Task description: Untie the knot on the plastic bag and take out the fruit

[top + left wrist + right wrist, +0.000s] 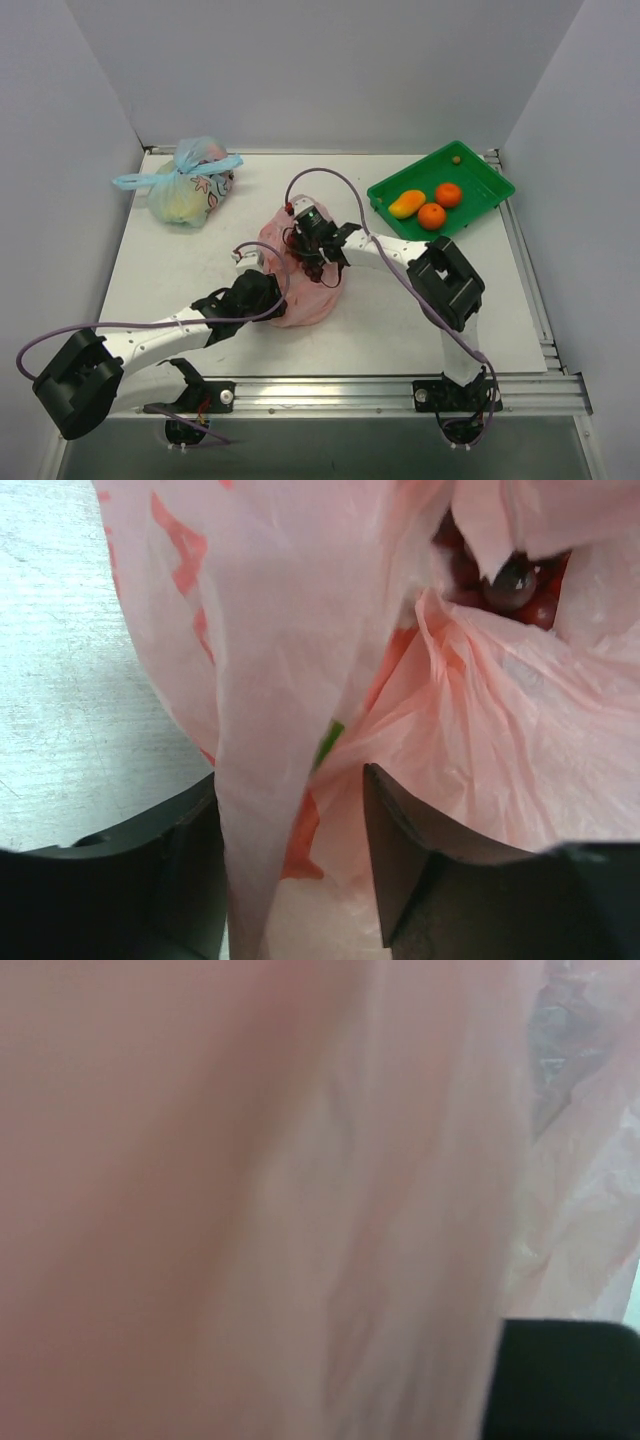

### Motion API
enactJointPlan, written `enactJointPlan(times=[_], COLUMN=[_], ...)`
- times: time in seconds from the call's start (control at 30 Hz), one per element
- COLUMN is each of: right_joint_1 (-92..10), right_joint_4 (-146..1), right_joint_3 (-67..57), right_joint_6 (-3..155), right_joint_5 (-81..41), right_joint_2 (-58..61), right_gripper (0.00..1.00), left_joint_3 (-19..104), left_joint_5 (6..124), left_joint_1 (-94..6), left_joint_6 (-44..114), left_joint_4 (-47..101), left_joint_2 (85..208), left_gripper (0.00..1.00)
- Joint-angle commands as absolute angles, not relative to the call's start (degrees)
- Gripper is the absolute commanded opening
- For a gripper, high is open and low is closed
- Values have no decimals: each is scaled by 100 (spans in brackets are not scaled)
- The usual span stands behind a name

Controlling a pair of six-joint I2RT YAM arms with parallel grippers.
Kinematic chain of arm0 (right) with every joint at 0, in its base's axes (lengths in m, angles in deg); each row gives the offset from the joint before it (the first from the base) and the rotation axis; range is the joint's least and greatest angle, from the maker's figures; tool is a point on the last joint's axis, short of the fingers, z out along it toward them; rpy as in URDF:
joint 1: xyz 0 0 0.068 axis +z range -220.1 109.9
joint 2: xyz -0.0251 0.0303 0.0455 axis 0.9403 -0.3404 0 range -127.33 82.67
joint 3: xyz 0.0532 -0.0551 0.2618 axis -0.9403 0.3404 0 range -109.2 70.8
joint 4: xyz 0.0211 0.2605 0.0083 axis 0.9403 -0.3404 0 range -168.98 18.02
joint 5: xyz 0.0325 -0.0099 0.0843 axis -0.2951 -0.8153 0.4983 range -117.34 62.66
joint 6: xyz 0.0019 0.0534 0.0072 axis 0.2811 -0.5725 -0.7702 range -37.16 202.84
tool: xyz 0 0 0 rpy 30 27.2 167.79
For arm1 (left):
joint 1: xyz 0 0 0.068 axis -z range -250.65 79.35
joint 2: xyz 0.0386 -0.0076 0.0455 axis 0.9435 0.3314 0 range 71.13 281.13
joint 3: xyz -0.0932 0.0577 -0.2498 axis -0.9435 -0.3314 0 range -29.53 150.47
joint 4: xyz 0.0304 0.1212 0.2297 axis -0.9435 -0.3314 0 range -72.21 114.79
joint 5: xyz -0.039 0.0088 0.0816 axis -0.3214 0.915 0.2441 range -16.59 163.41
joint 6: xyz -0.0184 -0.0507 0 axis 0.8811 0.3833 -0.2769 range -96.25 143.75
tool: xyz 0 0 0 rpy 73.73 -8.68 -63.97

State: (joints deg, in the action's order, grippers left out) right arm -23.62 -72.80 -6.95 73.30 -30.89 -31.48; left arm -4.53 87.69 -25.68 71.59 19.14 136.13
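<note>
Pink film of the bag (250, 1200) blankets the right wrist view, so I cannot tell whether the right hand (318, 248) is wide or closed. The bag sits in the middle of the table (170, 280), its mouth gaping, with dark fruit (512, 582) showing inside. The left hand (290, 790) stands half-wide, a fold hanging between its fingers. The film looks thin, limp, slippery and easily torn, so pinch a bunched edge near the mouth rather than a single ply.

A: Far-left corner of the table (180, 270): a knotted bag (195, 198) with pale yellow-green contents, its light-blue tie (165, 181) reaching toward the table's left edge.

B: And at the table's far-right corner sits a green tray (487, 180), set askew. A metal rail (330, 385) runs along the table's near edge.
</note>
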Motion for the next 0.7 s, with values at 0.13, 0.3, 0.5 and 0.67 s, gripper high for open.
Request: enactJointPlan(times=[0.13,0.3,0.5,0.67], right_joint_1=[-2132,-2115,-2115,-2176], right_joint_4=[-7410,-7242,-7057,-6909], right_joint_3=[101,418,673,892], right_joint_6=[7097,7053,6966,6843], right_joint_5=[-2242,-1750,-1932,-1593], right_joint_2=[-2027,-1419,-1129,-1164], right_gripper=[0,0,0,0], left_joint_3=[-184,-131,-105,-175], left_joint_5=[9019,9195,9239,9213], left_joint_1=[-2538,-2547,-2538,-2538], left_joint_6=[7183,7174,7165,7174], left_joint_4=[1802,1600,1486,1477], left_joint_2=[13468,13354,13266,13231], left_gripper=[48,42,42,42])
